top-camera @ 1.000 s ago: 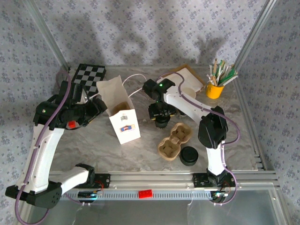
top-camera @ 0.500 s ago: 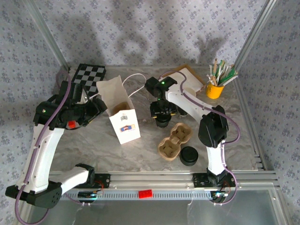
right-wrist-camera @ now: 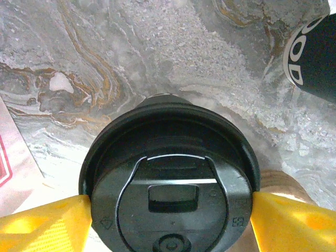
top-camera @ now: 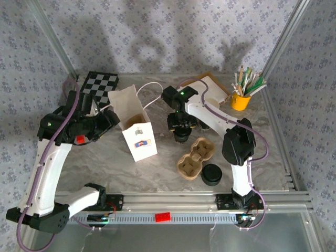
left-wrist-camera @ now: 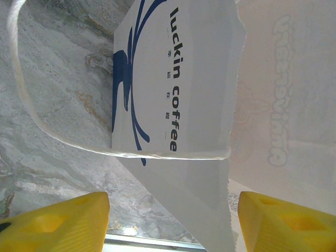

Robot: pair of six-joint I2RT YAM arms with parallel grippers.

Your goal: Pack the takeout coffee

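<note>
A black-lidded coffee cup point(right-wrist-camera: 170, 157) stands on the marbled table, left of the cardboard cup carrier point(top-camera: 195, 157). My right gripper point(right-wrist-camera: 168, 210) is shut on it, a yellow finger pressed against each side of the lid; from above the right gripper point(top-camera: 181, 127) covers most of the cup point(top-camera: 182, 138). A second black cup point(top-camera: 211, 174) stands in front of the carrier. The white paper bag point(top-camera: 134, 123) stands open-topped at centre left. My left gripper point(left-wrist-camera: 173, 210) is open, with the printed bag's point(left-wrist-camera: 173, 79) side edge between its wide-spread fingers and touching neither.
A yellow cup of stirrers point(top-camera: 241, 100) stands at the back right beside a wooden board point(top-camera: 210, 86). A checkered board point(top-camera: 100, 86) lies at the back left. The bag's white cord handle point(top-camera: 152, 92) loops toward the right arm. Metal frame posts border both sides.
The right gripper's fingers have closed in slightly on the cup's lid. The left arm and the bag have not moved.
</note>
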